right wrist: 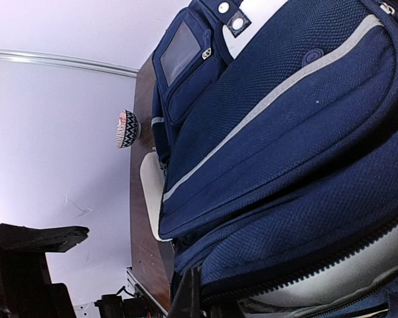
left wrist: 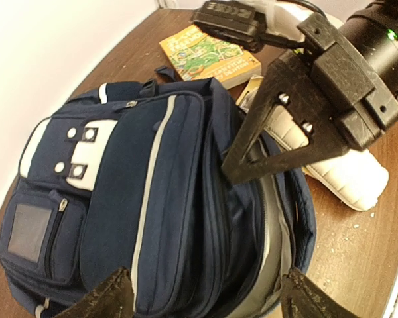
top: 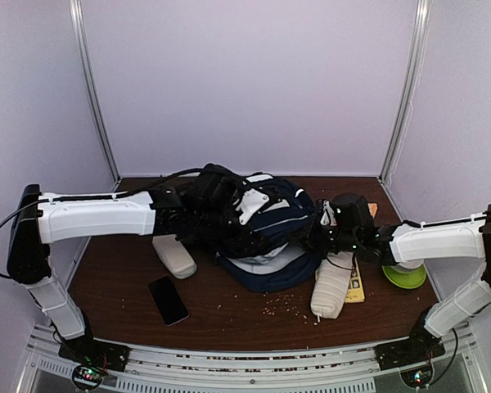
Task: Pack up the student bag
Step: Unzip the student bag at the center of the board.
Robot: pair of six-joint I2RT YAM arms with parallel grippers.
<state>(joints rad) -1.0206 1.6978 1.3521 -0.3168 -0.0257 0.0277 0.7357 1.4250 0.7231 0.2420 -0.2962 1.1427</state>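
Note:
The student bag, navy with thin white stripes and white patches, lies in the middle of the table with its main compartment gaping and its light lining showing. My left gripper hangs open just over the bag's top, its fingertips wide apart either side of the opening and holding nothing. My right gripper comes from the right and is shut on the rim of the bag's opening. In the right wrist view the bag fills the right of the frame, and one fingertip shows at the zip edge.
A beige pouch lies left of the bag and another to its right front. A black phone lies front left. A yellow-green book and a green plate are on the right. Crumbs dot the table's front.

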